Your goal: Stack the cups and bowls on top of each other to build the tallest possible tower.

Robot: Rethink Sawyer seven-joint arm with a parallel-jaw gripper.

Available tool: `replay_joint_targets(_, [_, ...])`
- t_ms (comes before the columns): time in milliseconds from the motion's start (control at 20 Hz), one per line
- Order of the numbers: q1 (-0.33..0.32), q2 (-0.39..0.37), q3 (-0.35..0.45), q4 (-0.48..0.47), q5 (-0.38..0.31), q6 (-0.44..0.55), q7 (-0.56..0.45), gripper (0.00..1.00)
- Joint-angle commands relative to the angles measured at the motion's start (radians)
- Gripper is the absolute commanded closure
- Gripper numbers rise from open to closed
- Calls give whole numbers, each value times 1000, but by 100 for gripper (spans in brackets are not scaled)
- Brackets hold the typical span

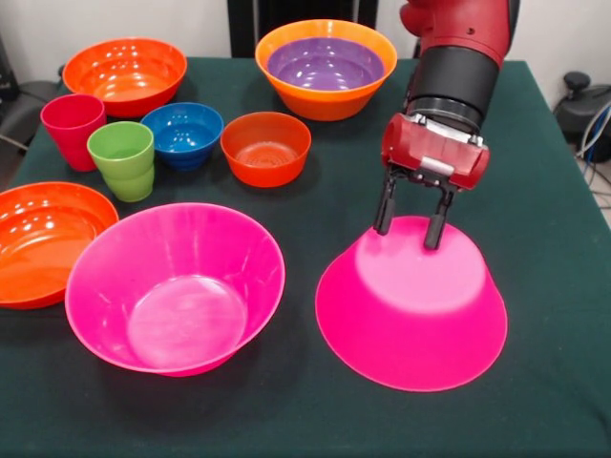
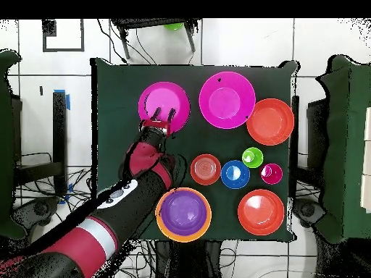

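Observation:
An upturned hot pink bowl (image 1: 410, 315) sits at the front right; it also shows in the overhead view (image 2: 170, 98). My gripper (image 1: 411, 227) (image 2: 163, 114) is open and empty, with its fingertips at the far edge of the bowl's raised base. A second hot pink bowl (image 1: 177, 286) (image 2: 227, 99) stands upright to the left. The purple bowl (image 1: 325, 65) is nested in the large orange bowl (image 1: 329, 107). The small red-orange bowl (image 1: 265, 148), the small blue bowl (image 1: 183, 134), the green cup (image 1: 122, 160) and the red cup (image 1: 72, 129) stand separately.
Two shallow red-orange bowls stand upright, one at the left edge (image 1: 38, 239) and one at the back left (image 1: 124, 72). The dark green table (image 1: 535, 191) extends well to the right of the upturned bowl.

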Motion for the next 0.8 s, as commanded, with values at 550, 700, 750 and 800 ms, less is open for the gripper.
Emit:
replay_joint_targets(550, [-164,-231,437,176,-318,330,68,0])
replay_joint_targets(700, [-170,-232,445,189,-320,300,84,0])
replay_joint_targets(750, [-168,-230,441,194,-317,278,92,0])
replay_joint_targets(800, [-165,-229,436,199,-314,257,100,0])
